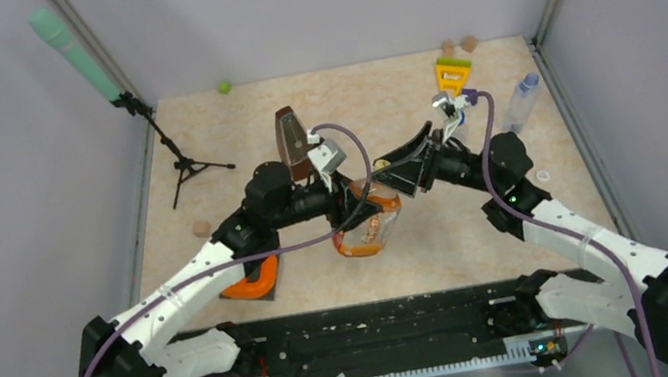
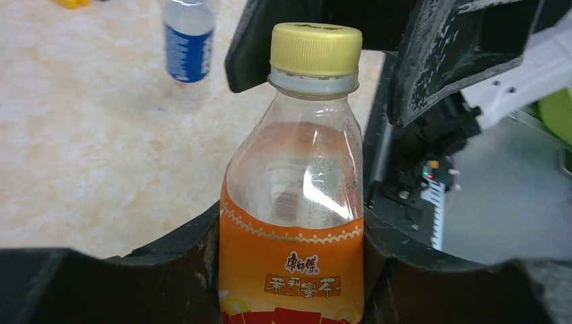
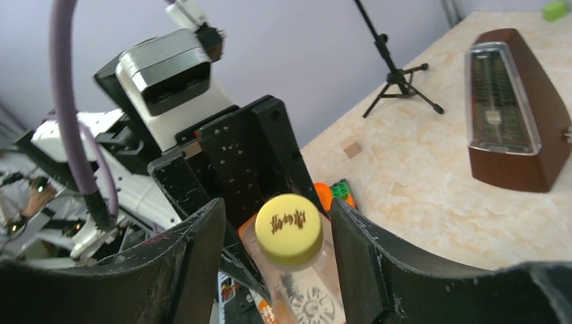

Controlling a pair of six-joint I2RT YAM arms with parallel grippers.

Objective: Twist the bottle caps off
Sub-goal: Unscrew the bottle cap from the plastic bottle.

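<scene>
Left wrist view showed my left end effector (image 2: 291, 277) clenched on the squat orange bottle (image 2: 291, 196) near the middle of the surface (image 2: 81, 148); I judged its thin wall light, soft and slick. My right end effector (image 3: 273, 223) stood released astride the yellow cap (image 3: 289, 228), seemingly untouching; the stiff cap's side wall looked best to grip.
</scene>
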